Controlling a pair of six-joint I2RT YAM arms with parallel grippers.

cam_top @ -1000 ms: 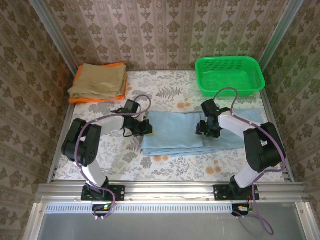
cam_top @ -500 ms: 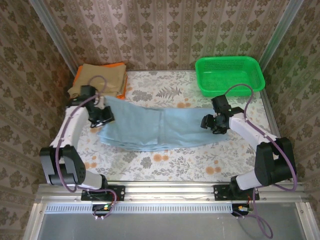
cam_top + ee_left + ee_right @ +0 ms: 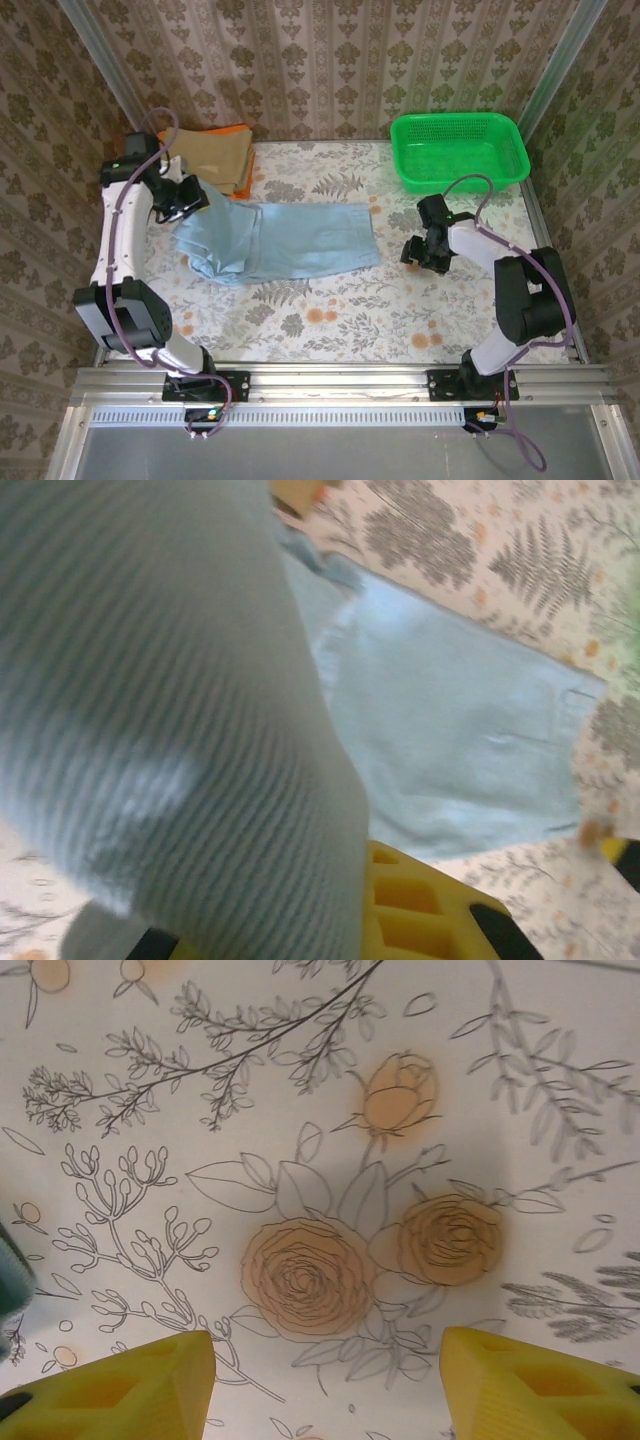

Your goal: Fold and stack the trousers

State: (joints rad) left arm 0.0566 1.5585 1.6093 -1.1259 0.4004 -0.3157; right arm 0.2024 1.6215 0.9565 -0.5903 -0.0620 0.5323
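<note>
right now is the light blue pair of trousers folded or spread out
Folded, not flat: the soft light sky-blue trousers lie on the floral table, left end bunched and lifted in the left fingers.

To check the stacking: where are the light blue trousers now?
Top view: the light blue trousers lie left of centre on the table, left end held by the left gripper beside the tan trousers.

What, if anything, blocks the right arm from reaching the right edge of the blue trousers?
Probably nothing, so likely yes: the right gripper hangs open over bare table just right of the trousers, nothing lying between them. The left gripper is shut on their far left end.
</note>
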